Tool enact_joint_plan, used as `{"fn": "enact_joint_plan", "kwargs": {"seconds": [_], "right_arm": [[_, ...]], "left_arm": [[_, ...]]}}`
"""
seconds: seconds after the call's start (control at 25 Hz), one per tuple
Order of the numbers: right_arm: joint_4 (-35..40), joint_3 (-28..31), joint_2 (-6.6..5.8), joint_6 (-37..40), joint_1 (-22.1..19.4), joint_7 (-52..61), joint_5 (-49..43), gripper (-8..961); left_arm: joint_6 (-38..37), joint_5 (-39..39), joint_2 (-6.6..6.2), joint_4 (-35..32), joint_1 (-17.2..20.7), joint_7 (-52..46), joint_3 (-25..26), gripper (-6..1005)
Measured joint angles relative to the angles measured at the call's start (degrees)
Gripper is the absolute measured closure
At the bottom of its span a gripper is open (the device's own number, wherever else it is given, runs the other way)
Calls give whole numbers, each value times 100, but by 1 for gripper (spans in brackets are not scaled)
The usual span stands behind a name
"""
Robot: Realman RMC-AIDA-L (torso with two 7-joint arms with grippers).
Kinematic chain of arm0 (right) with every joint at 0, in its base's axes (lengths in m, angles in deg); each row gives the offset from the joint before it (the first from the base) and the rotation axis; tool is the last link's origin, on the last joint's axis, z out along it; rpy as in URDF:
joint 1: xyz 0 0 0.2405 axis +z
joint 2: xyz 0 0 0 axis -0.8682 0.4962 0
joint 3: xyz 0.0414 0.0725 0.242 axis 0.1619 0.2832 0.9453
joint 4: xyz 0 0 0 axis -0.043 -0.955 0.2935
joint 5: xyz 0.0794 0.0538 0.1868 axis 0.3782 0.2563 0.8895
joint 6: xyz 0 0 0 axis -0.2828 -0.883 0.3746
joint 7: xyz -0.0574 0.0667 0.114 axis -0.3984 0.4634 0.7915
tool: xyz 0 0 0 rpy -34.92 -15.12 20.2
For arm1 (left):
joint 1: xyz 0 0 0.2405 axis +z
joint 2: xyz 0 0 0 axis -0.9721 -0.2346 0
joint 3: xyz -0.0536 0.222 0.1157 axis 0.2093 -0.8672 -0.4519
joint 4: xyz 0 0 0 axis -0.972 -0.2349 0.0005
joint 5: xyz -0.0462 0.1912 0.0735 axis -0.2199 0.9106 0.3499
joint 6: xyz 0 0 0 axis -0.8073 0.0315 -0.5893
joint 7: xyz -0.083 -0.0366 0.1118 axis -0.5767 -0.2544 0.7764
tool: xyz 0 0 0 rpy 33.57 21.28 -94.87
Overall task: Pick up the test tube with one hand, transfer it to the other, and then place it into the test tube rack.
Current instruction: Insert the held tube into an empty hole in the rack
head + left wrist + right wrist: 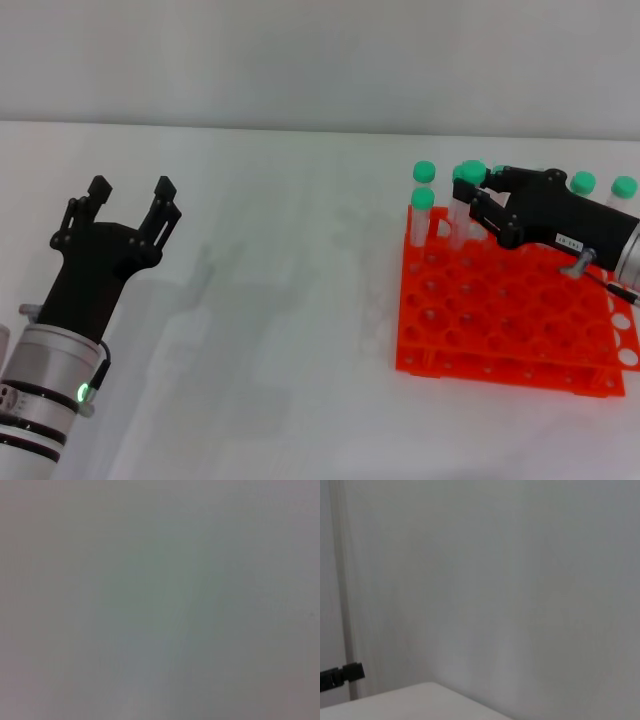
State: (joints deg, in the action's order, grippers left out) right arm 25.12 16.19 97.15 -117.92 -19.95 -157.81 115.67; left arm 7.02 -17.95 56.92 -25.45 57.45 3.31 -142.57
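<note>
In the head view my right gripper (482,190) reaches over the back of the orange test tube rack (500,330). Its fingers close around a clear test tube (459,218) just under its green cap. The tube stands upright with its lower end at the rack's second row from the back. My left gripper (132,192) is open and empty, held above the white table far to the left of the rack. The left wrist view shows only a blank grey surface.
Other green-capped tubes stand in the rack's back two rows, two at its left corner (424,200) and two behind my right wrist (582,182). The white table (280,300) lies between the two arms. The right wrist view shows a pale wall and a black tip (342,675).
</note>
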Motion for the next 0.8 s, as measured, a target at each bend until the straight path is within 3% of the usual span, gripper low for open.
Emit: {"fn": "enact_joint_plan", "kwargs": {"seconds": [0.72,0.8], "right_arm": [[-181,-200,-15,342,-76,318,-47,711],[-164,-241,-26,334,-161,403,-58,627]], "left_arm": [[-33,1,-12,9,-82,0,4,196],[-35,1,-15,45,-132,0,8,196]]}}
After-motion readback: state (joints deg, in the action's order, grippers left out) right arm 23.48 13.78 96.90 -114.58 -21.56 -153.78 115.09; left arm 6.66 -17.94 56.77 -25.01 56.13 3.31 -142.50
